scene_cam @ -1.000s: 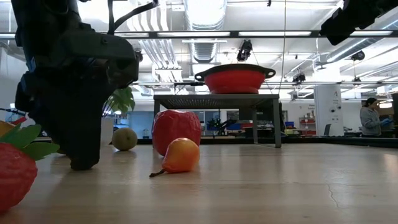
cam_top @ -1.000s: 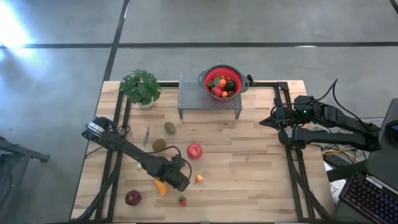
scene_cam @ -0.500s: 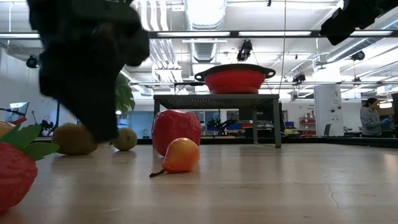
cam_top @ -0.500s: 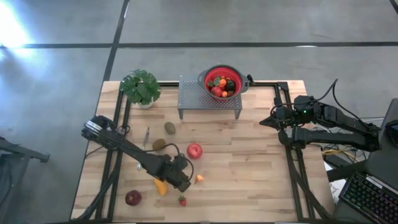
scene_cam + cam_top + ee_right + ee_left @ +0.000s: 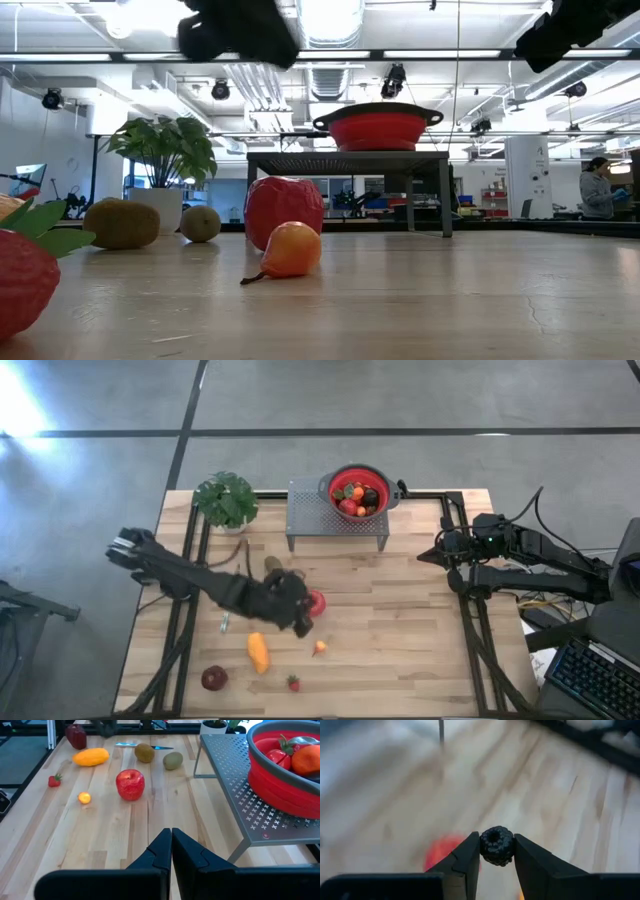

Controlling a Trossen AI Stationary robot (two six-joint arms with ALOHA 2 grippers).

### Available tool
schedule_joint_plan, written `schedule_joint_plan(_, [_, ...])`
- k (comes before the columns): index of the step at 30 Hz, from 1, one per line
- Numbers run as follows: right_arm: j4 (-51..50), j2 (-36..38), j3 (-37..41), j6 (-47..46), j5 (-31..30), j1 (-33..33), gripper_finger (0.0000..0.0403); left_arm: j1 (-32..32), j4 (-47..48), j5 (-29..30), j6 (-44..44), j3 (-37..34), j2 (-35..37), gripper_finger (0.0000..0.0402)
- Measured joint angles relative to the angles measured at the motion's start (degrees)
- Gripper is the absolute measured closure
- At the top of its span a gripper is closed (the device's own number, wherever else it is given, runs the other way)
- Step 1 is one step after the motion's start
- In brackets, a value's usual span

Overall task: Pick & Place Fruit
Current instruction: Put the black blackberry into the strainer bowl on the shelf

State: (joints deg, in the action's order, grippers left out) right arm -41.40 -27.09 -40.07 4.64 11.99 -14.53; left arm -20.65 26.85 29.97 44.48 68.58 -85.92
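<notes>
My left gripper (image 5: 496, 851) is shut on a small dark knobbly berry (image 5: 496, 845) and hangs high above the table beside the red apple (image 5: 316, 602). On the wood lie a long orange piece (image 5: 259, 652), a dark-red round fruit (image 5: 214, 678), a strawberry (image 5: 293, 683), a small orange fruit (image 5: 320, 648) and two kiwis (image 5: 144, 752) (image 5: 173, 760). The red colander (image 5: 358, 492), with fruit in it, stands on a grey perforated rack (image 5: 320, 520). My right gripper (image 5: 171, 845) waits shut at the table's right side. My left gripper pinches the dark berry by its two opposite sides (image 5: 483, 846) between its fingertips (image 5: 470, 852). The berry sits only at the free ends of the fingers. It is lifted clear of the table, above the blurred red apple (image 5: 442, 857).
A potted plant (image 5: 226, 500) stands at the far left corner. A small knife (image 5: 142, 745) lies near the kiwis. Black rails (image 5: 470, 610) run along the table's left and right sides. Bare wood lies between the apple and the right rail.
My left gripper has risen from the table near the long orange piece and gone toward the far edge, ending high beside the apple; it has also turned. The orange piece, half covered before, now lies in full view. In the low view both kiwis now show.
</notes>
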Motion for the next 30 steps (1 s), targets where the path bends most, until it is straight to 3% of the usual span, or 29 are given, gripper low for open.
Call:
schedule_joint_plan(6, [0.0,-0.01,0.0,-0.14,-0.02,-0.02,0.0394,8.24,-10.81,-1.21,-19.8,1.71,3.53,0.0292])
schedule_joint_plan(13, [-0.01,0.0,0.0,-0.06,0.0,0.01,0.0394,19.6,-12.61,-11.34,-32.35,5.59,3.02,0.0291])
schedule_joint_plan(21, [-0.01,0.0,0.0,0.0,-0.02,-0.02,0.0394,31.72,-19.45,-20.89,-39.39,6.08,2.27,0.0293])
schedule_joint_plan(30, [-0.01,0.01,0.0,-0.02,-0.02,-0.02,0.0394,40.52,-28.7,-30.4,-42.88,6.08,0.85,0.0293])
